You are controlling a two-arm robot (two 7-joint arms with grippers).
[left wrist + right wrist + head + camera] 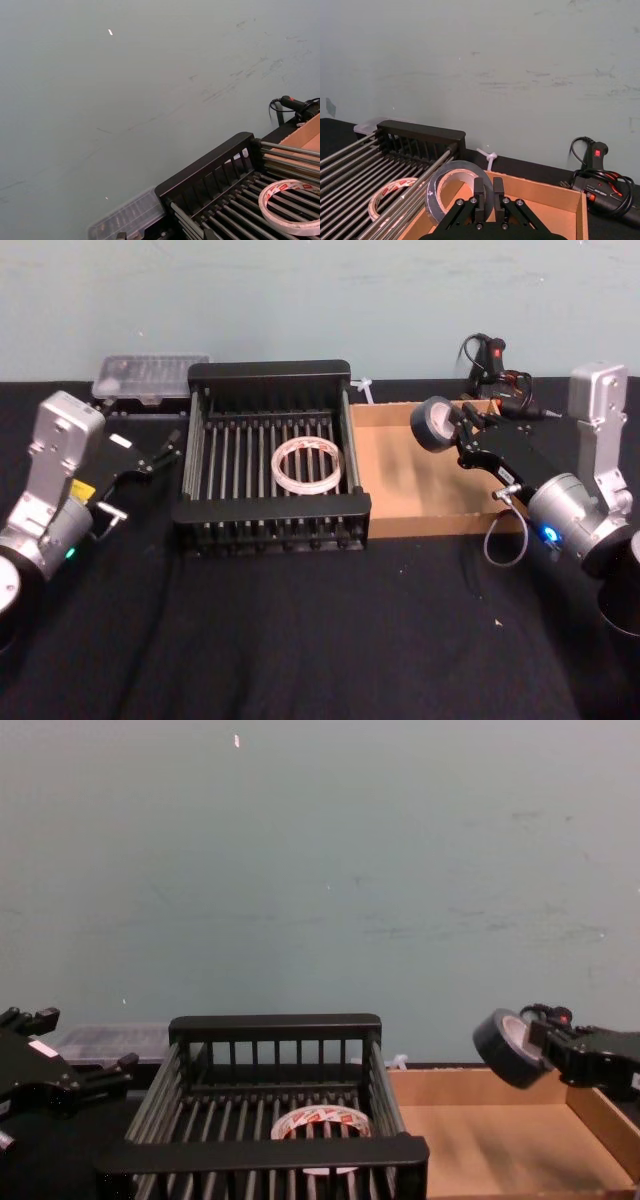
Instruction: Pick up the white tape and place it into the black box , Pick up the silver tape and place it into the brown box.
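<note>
Surface: black table [300, 640]; pale wall behind
Right gripper [462, 430]: pinches silver tape [434, 424] on edge above brown box [420, 480]
White tape [307, 464]: flat in black box [270, 515]
Left gripper [165, 448]: spread, beside crate

A robotics lab workspace.
We see a bench [300, 640] draped in black cloth, a scuffed pale wall [320, 870], and a corded tool [600, 180].

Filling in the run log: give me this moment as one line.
white tape: in black box | silver tape: held by right gripper above brown box | left gripper: open, left of black box
</note>
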